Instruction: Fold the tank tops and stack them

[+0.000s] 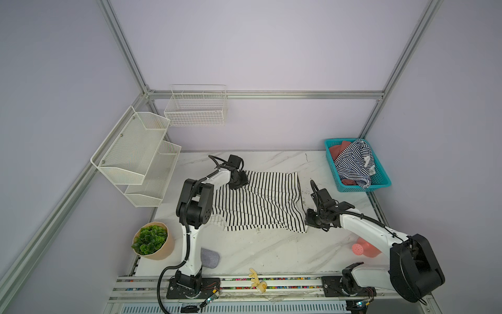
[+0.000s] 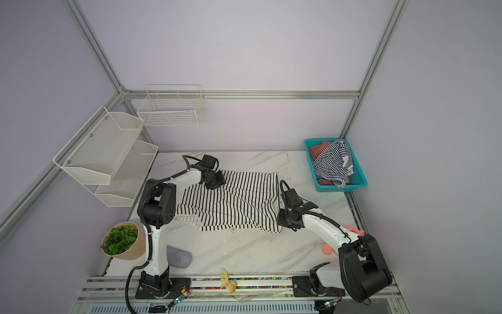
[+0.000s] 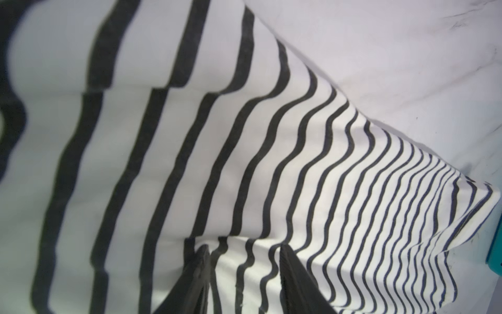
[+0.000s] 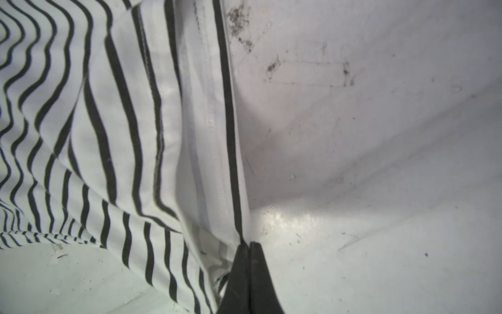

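The white tank top with wide black stripes (image 1: 260,201) (image 2: 231,201) lies spread and wrinkled on the marble table. My left gripper (image 1: 240,183) (image 2: 216,182) is at its far left corner. In the left wrist view that gripper (image 3: 244,250) is open, its jaws astride a rumpled fold of the striped cloth (image 3: 271,163). My right gripper (image 1: 308,221) (image 2: 279,220) is at the near right corner. In the right wrist view it (image 4: 248,244) is shut on the hem of the top (image 4: 108,136). The navy-and-white tank top (image 1: 353,163) (image 2: 332,163) lies crumpled in the teal basket (image 1: 385,185).
Reddish cloth lies under the navy top in the basket. A potted plant (image 1: 152,240) and a grey pad (image 1: 210,257) are near the left arm's base. A pink watering can (image 1: 364,248) sits under the right arm. White shelves (image 1: 135,157) hang at the left.
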You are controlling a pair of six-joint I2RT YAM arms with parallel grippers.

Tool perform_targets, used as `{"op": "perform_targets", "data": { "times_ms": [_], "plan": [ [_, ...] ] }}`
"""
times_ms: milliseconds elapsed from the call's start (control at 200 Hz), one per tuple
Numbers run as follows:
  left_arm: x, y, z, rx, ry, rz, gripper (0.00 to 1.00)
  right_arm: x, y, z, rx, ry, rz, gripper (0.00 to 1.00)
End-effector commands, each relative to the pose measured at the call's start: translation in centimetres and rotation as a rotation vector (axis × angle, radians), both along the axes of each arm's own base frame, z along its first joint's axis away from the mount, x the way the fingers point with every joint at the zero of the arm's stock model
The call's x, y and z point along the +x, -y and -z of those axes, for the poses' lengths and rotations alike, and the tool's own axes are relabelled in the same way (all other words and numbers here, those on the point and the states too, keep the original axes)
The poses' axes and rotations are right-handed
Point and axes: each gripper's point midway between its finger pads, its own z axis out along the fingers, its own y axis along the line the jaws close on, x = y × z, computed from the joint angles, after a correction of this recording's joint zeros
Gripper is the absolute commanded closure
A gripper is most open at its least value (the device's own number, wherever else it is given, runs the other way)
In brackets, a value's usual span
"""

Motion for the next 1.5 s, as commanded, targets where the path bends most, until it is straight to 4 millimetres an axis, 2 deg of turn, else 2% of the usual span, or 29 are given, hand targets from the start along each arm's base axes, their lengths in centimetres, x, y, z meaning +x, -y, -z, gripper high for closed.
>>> {"op": "perform_targets", "data": {
  "times_ms": [0, 25, 110, 185, 350, 450, 570, 670, 780, 870, 955, 1040, 1155, 1260, 1380, 1495],
  "plan": [
    [-2.5, -2.1, 4.2, 0.059, -0.124, -0.043, 0.57, -2.9, 2.6, 1.2, -0.110, -0.093, 0.065, 0.85],
    [-2.6, -1.9, 4.1, 0.051, -0.124, -0.042, 0.57, -2.9, 2.8, 1.1, -0.115, -0.092, 0.071, 0.80],
    [-2.4, -0.9, 3.3, 0.006, -0.106, -0.025, 0.56, -2.7, 2.6, 0.4, -0.097, -0.066, 0.081, 0.74],
    [-2.2, 0.2, 1.9, -0.018, -0.079, 0.000, 0.49, -2.0, 2.2, -0.7, -0.064, -0.023, 0.089, 0.66],
    [-2.2, 2.9, -2.7, -0.054, 0.014, 0.069, 0.37, -0.7, 0.6, -3.5, 0.006, 0.057, 0.065, 0.65],
    [-3.0, 3.8, -5.9, -0.073, 0.072, 0.109, 0.35, -0.3, -1.2, -4.6, 0.070, 0.096, 0.027, 0.65],
    [-5.2, 2.2, -9.0, -0.026, 0.121, 0.128, 0.35, 0.6, -2.8, -4.8, 0.123, 0.132, -0.011, 0.65],
    [-7.8, -0.3, -11.0, 0.067, 0.148, 0.121, 0.35, 2.3, -3.9, -4.8, 0.138, 0.155, -0.031, 0.55],
    [-11.4, -2.8, -11.7, 0.142, 0.146, 0.115, 0.36, 5.2, -4.8, -5.2, 0.101, 0.196, -0.077, 0.48],
    [-14.2, -3.9, -11.1, 0.166, 0.122, 0.125, 0.39, 8.3, -4.9, -4.7, 0.049, 0.195, -0.098, 0.46],
    [-16.7, -5.0, -9.6, 0.197, 0.070, 0.127, 0.43, 11.5, -4.9, -4.7, 0.039, 0.207, -0.114, 0.46],
    [-18.3, -5.8, -7.7, 0.216, 0.018, 0.113, 0.46, 14.8, -4.7, -4.2, 0.037, 0.216, -0.119, 0.47],
    [-19.3, -5.8, -5.9, 0.206, -0.025, 0.105, 0.47, 19.1, -4.2, -3.3, 0.043, 0.217, -0.116, 0.49],
    [-19.5, -5.7, -4.5, 0.201, -0.051, 0.099, 0.48, 22.0, -4.7, -2.3, 0.060, 0.214, -0.128, 0.52],
    [-19.8, -5.7, -2.9, 0.206, -0.089, 0.096, 0.48, 24.1, -5.4, -1.0, 0.084, 0.205, -0.139, 0.58],
    [-20.1, -5.4, -1.5, 0.195, -0.126, 0.108, 0.49, 25.2, -5.6, 0.6, 0.089, 0.181, -0.136, 0.63]
  ]
}}
